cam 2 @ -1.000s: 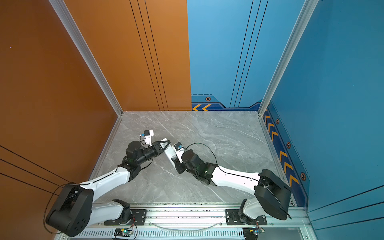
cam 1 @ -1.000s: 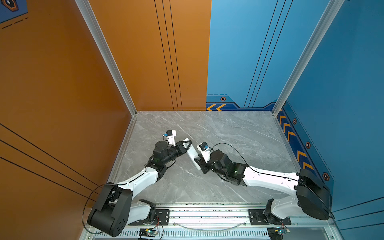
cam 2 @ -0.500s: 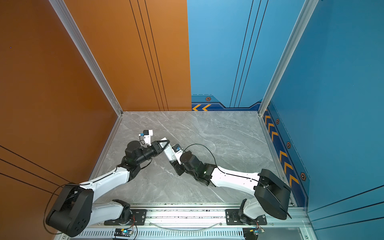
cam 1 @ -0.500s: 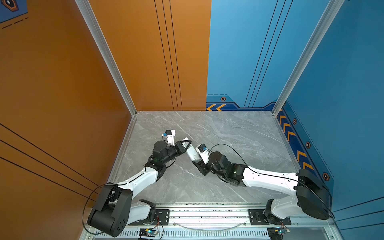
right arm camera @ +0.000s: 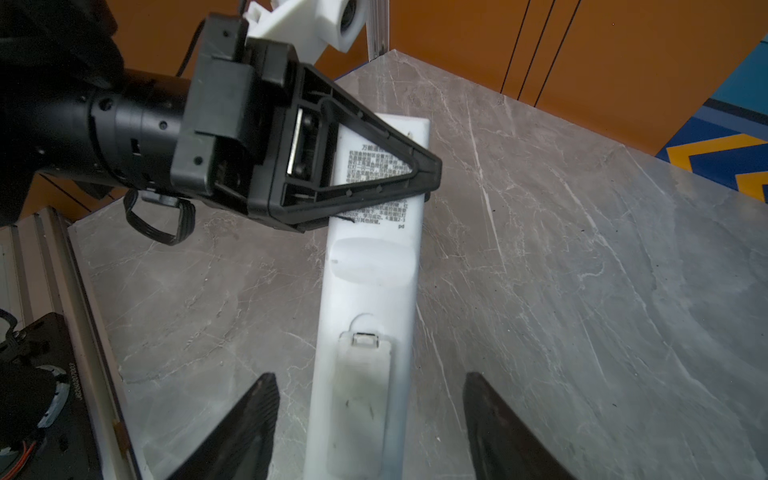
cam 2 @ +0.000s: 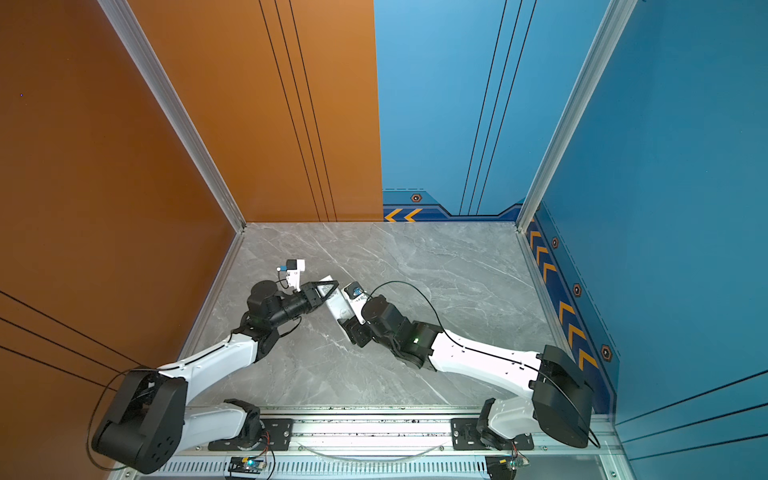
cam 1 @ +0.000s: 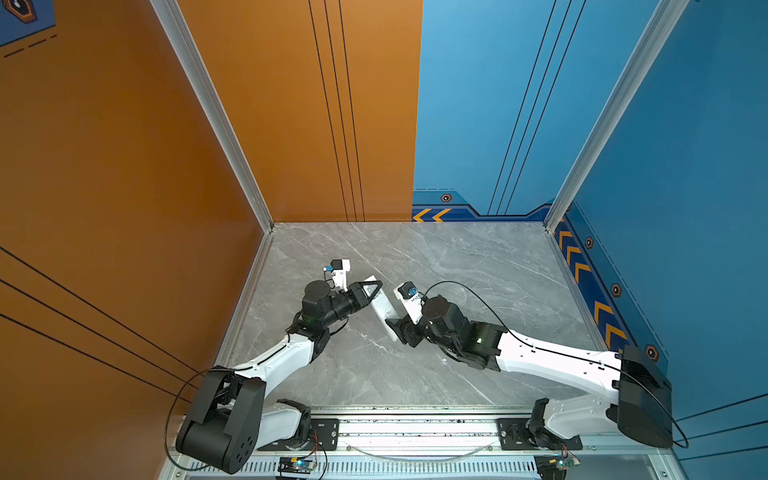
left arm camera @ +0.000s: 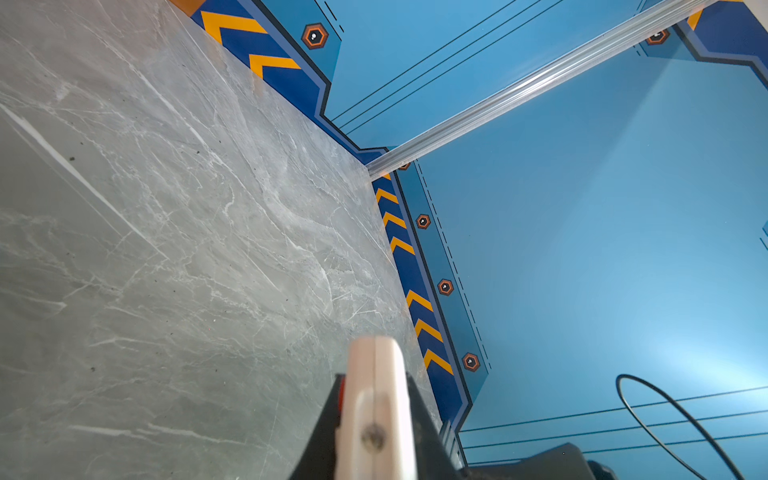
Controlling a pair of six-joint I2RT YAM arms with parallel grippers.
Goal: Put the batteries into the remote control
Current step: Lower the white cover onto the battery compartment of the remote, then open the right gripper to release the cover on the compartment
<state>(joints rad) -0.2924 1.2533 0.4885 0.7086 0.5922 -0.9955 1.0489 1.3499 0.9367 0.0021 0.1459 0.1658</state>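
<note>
Your left claw (cam 1: 372,289) is clamped on the remote control (cam 1: 382,308), pinching it across its thickness close to the far end. Your right claw (right arm camera: 368,376) stands open, one finger (right arm camera: 249,419) on each side of the near end, with a gap to the white body on both sides.

In both top views the remote control (cam 2: 336,306) is held above the middle of the grey marble tabletop (cam 1: 457,270), between the two arms. Its long axis runs on a diagonal. One end points towards the back wall and a little to the left, the other towards the front rail and into the right claw (cam 1: 395,328). The near end does not rest on the tabletop.

In the right wrist view its white back faces the camera. A block of black printed text (right arm camera: 376,174) lies under the left claw (right arm camera: 428,176). Next comes a shallow oval recess (right arm camera: 372,264), then the battery cover (right arm camera: 361,395), seated with its small latch (right arm camera: 365,338). The left wrist view shows the remote control (left arm camera: 376,409) edge-on.
</note>
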